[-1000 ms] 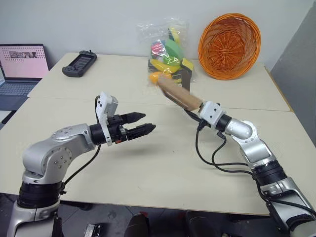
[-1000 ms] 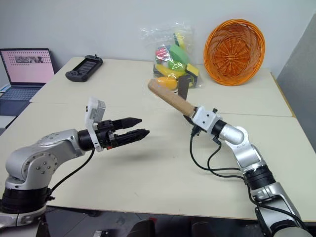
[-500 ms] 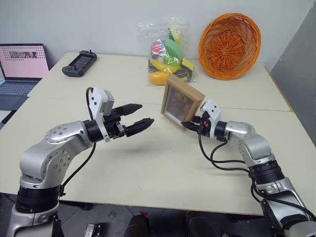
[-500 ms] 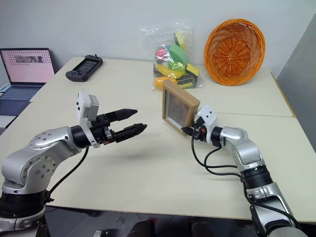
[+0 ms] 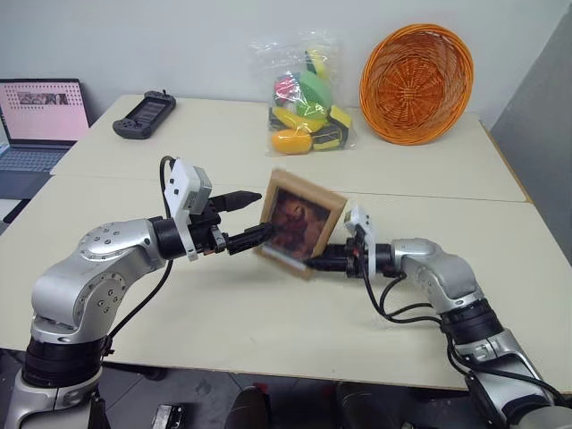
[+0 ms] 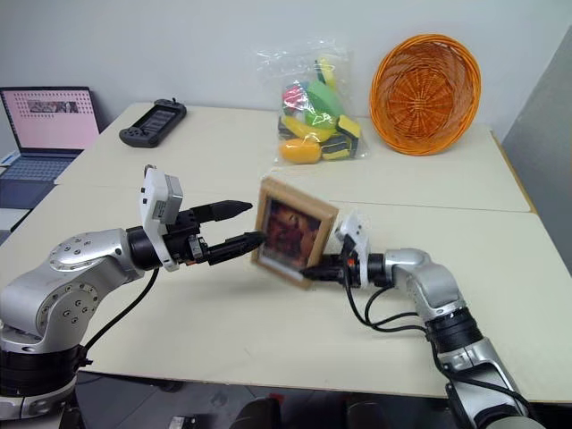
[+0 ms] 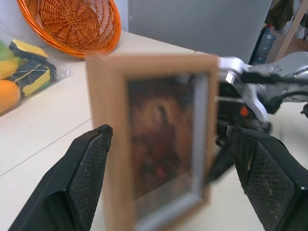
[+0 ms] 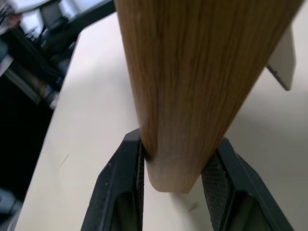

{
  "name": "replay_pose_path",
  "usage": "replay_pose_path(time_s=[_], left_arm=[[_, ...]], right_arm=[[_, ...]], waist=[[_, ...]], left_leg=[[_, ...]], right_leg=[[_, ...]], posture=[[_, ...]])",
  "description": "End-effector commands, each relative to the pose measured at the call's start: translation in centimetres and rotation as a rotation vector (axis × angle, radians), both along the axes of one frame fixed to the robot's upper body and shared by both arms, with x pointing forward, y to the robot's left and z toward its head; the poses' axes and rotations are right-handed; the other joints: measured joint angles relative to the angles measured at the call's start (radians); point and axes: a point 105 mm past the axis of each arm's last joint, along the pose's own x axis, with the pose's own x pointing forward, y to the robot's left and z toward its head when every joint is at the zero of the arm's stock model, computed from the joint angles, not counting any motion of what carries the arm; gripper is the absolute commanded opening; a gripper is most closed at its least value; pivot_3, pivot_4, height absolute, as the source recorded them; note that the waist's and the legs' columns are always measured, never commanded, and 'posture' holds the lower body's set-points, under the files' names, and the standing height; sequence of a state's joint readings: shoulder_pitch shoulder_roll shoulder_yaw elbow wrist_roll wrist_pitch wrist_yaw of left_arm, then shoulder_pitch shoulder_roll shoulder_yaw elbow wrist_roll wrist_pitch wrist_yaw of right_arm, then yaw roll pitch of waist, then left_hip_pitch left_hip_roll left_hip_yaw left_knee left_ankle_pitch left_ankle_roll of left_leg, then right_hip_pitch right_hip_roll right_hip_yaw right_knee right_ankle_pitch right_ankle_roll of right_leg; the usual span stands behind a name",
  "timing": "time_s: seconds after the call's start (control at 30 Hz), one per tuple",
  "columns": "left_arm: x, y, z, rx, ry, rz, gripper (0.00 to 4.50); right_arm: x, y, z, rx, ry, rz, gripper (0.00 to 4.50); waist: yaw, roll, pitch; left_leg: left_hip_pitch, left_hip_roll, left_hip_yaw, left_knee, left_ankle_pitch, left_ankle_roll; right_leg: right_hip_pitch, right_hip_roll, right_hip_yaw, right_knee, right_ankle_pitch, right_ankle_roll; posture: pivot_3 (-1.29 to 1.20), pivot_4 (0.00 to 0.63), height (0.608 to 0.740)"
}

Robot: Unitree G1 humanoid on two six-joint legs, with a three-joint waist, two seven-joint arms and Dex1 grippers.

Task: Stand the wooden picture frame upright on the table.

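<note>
The wooden picture frame (image 5: pixel 298 223) is held just above the table (image 5: pixel 268 322), near upright and slightly tilted, its dark portrait turned toward the camera. Its lower corner is clamped between the fingers of the right gripper (image 5: pixel 315 264), which are closed on the wood, presumably so that the bottom edge can be lowered onto the tabletop. The left gripper (image 5: pixel 250 221) is held level at the frame's other side, fingers spread wide and holding nothing, apparently placed to steady the frame. Farther back lie a bag of toys (image 5: pixel 307 103) and an orange wicker basket (image 5: pixel 416 82).
</note>
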State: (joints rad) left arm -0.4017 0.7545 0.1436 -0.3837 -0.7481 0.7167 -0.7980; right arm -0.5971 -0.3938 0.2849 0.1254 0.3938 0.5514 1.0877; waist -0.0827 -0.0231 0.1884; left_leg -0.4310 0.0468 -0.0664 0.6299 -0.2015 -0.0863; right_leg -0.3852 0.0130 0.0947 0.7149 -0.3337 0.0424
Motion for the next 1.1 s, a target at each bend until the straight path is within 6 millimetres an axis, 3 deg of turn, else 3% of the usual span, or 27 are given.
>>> replay_pose_path(time_s=[0.03, 0.3, 0.53, 0.67, 1.1], left_arm=[[-0.8, -0.4, 1.0, 0.014, -0.047, -0.027, 4.07], [-1.1, -0.4, 1.1, 0.007, -0.041, -0.016, 4.07], [-1.1, -0.5, 1.3, 0.000, -0.045, -0.011, 4.07], [-1.1, -0.7, 1.3, 0.002, -0.044, -0.019, 4.07], [-1.1, -0.8, 1.5, -0.011, -0.046, -0.012, 4.07]], right_arm=[[2.4, -0.3, 1.0, -0.036, -0.128, -0.020, 1.30], [6.6, -0.5, 1.2, -0.068, -0.255, -0.166, 1.30], [7.5, -0.9, -0.6, -0.107, -0.256, -0.226, 1.30], [8.0, -1.1, -1.2, -0.104, -0.234, -0.253, 1.30], [8.2, -0.7, -1.8, -0.107, -0.194, -0.265, 1.30]], waist=[[-0.002, 0.000, 0.000], [-0.002, 0.000, 0.000], [-0.002, 0.000, 0.000], [-0.002, 0.000, 0.000], [-0.002, 0.000, 0.000]], left_leg=[[0.000, 0.000, 0.000, 0.000, 0.000, 0.000], [0.001, 0.001, 0.000, 0.000, 0.000, 0.000], [0.002, 0.000, 0.000, 0.000, 0.000, 0.000], [0.014, 0.000, 0.000, -0.001, 0.000, 0.000], [0.016, 0.001, 0.000, -0.001, 0.000, 0.000]], right_leg=[[0.000, 0.000, 0.000, 0.000, 0.000, 0.000], [0.001, 0.001, 0.000, 0.001, 0.000, 0.000], [0.001, 0.000, 0.000, 0.001, 0.000, 0.000], [0.013, 0.001, 0.001, -0.001, 0.000, 0.000], [0.015, 0.001, 0.001, -0.002, 0.000, 0.000]], posture=[[0.00, 0.150, 0.740], [0.00, 0.150, 0.740], [0.00, 0.150, 0.740], [0.00, 0.150, 0.740], [0.00, 0.150, 0.740]])
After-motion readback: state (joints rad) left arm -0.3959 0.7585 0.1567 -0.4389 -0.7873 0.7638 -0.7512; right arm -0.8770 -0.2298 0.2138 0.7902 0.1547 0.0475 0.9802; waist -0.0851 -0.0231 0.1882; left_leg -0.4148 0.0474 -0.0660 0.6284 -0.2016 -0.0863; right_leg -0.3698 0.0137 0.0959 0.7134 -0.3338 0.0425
